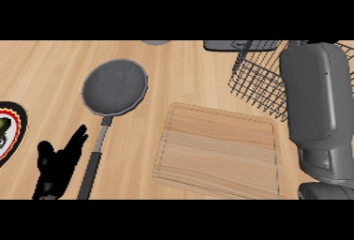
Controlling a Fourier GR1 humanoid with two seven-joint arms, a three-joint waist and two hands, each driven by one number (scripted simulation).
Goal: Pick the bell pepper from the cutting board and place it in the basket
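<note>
Fingers of my left hand (61,159) rest spread at eight o'clock; right hand's fingers: cannot tell, hidden beyond my right forearm (318,98). Cutting board (220,150) bare, bell pepper unseen. I judge it over the basket (259,79) at two o'clock, release pending.

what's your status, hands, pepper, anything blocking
Left hand open, resting low left. Right forearm over basket, hand hidden. Cutting board bare, pepper unseen.
</note>
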